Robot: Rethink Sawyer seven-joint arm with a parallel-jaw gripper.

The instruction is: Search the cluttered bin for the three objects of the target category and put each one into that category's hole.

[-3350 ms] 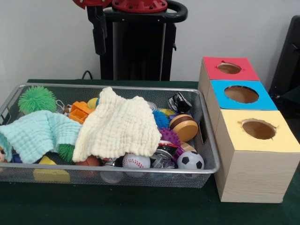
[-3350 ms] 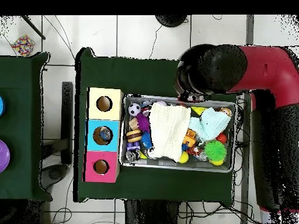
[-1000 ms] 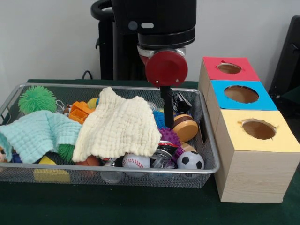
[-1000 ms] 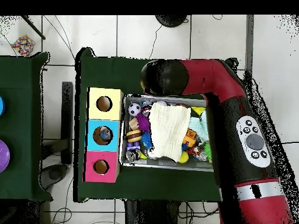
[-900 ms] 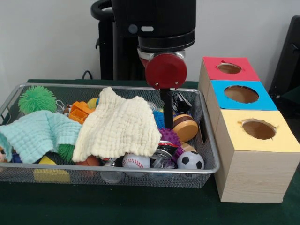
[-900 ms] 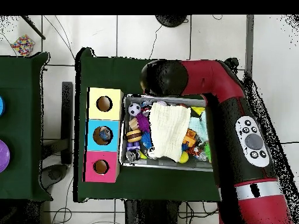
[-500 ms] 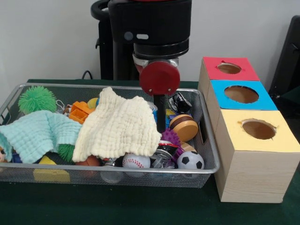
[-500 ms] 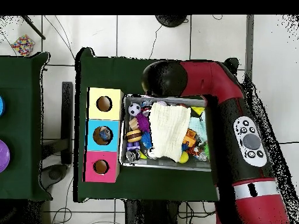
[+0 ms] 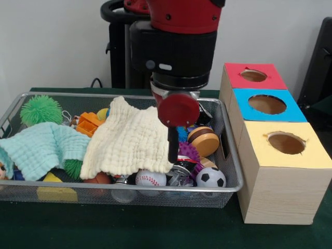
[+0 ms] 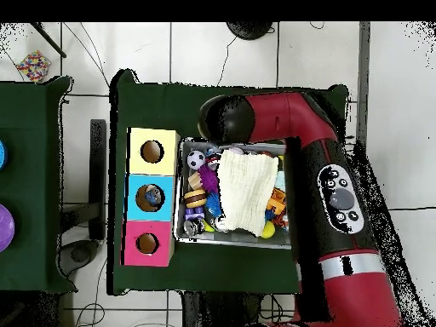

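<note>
From the front, the gripper point(image 9: 173, 150) hangs over the right part of the wire bin point(image 9: 234, 166), its tip down at the right edge of the cream cloth point(image 9: 129, 140). It shows as one dark stem, so I cannot tell whether it is wide or narrow, and nothing can be seen held in it.

The target category is not given. If it is balls, the likely candidates lie along the bin's front edge near its right corner: a baseball point(image 9: 150, 178) half tucked under the cloth's hem and a small soccer ball point(image 9: 210, 178) against the right wall. Both look light, hard and smooth, so they would probably roll or squirt out of a pinch; a hold across the widest part, from straight above, seems safest. The purple spiky ball point(image 9: 189, 151) and green spiky ball point(image 9: 41, 108) look soft and would give under pressure.

The cream cloth and the mint cloth point(image 9: 41, 148) are limp and may hide more things; either should lift by a pinched fold.

The boxes point(image 9: 282, 176) with holes stand just beside the bin's right end.

From overhead, the arm point(image 10: 332, 196) covers the bin's end away from the boxes. The soccer ball point(image 10: 197, 159) sits in the corner beside the yellow box point(image 10: 139, 139). The gripper itself is hidden here.
</note>
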